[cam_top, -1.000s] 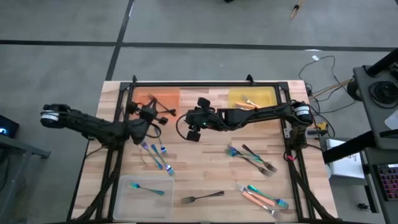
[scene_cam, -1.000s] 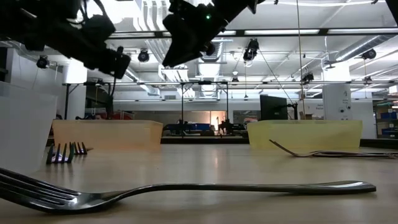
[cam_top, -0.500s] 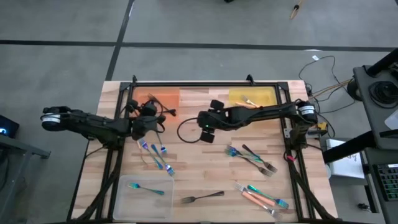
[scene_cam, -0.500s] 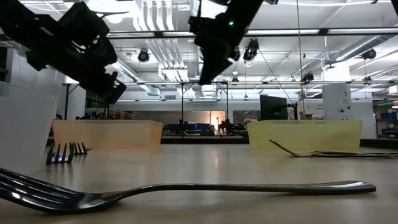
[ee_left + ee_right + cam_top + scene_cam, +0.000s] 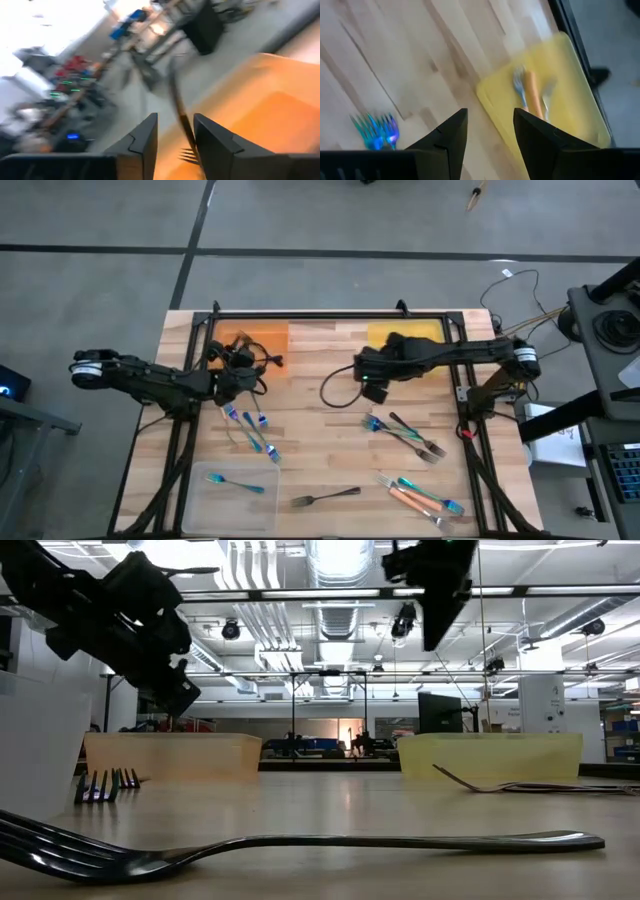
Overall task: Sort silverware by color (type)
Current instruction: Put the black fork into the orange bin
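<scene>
The silverware lies about the table: blue-teal forks (image 5: pixel 250 430) at the left, one in the clear tray (image 5: pixel 215 505), a dark fork (image 5: pixel 325 498) near the front, and mixed clusters (image 5: pixel 405 435) (image 5: pixel 420 495) at the right. My left gripper (image 5: pixel 175 117) is open at the orange tray (image 5: pixel 270 332), with a blurred dark fork (image 5: pixel 179 120) standing between its fingers. My right gripper (image 5: pixel 490 112) hangs open and empty in front of the yellow tray (image 5: pixel 555 100), which holds an orange-handled piece (image 5: pixel 534 97). My left gripper has the dark fork between its open fingers, the tines (image 5: pixel 189 157) of another fork in the tray showing low beside one finger (image 5: pixel 212 145). The picture is blurred there, and I cannot tell whether a finger touches the fork.
The black frame rail (image 5: pixel 330 315) runs along the table's far edge behind both trays. In the low view the dark fork (image 5: pixel 300 845) lies across the foreground. Bare wood lies between the two grippers.
My right gripper has swung from the table's middle toward its right edge, to just in front of the yellow tray, and has tipped to point more downward. My left gripper has sunk a little at the orange tray.
</scene>
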Robot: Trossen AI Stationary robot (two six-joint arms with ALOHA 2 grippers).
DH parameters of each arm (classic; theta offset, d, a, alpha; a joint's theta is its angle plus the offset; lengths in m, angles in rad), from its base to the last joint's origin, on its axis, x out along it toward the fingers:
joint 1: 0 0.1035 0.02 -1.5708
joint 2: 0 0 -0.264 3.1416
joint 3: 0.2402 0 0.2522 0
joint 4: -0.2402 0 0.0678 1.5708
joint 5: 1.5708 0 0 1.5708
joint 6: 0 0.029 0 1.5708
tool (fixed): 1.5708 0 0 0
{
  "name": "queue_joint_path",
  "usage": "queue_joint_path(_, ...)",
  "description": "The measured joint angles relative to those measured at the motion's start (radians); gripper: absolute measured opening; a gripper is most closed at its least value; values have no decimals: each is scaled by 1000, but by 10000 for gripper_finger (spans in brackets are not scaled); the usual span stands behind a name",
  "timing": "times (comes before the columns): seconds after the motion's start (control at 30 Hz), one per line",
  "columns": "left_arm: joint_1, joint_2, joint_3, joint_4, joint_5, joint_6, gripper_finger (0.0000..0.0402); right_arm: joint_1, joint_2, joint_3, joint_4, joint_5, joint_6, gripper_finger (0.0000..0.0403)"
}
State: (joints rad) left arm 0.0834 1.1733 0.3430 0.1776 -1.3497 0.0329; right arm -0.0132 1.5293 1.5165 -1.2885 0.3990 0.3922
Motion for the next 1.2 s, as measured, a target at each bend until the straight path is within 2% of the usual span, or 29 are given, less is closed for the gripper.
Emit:
queue_joint_path(0.2, 2, -2, 30, -1, -147, 201, 134, 2, -68, 0, -68, 5, 113, 151)
queue_joint_path(0.47, 14, 13, 75, -1, -200, 199, 135, 2, -93, -1, -67, 5, 124, 151)
queue_joint_path(0.6, 13, 8, 106, 2, -64, 129, 135, 2, -89, -1, -65, 6, 123, 151)
queue_joint_path(0.73, 21, 13, 135, 0, -8, 58, 135, 2, -89, -1, -64, 29, 123, 151)
queue_joint_path(0.83, 31, 13, 149, 1, 78, 24, 135, 2, -89, -2, -64, 31, 122, 150)
queue_joint_path(1.1, 59, 21, 154, -2, 82, -32, 135, 2, -88, -3, -64, 32, 122, 151)
queue_joint_path(1.2, 56, 19, 154, -1, 160, -83, 135, 2, -88, -8, -62, 23, 138, 150)
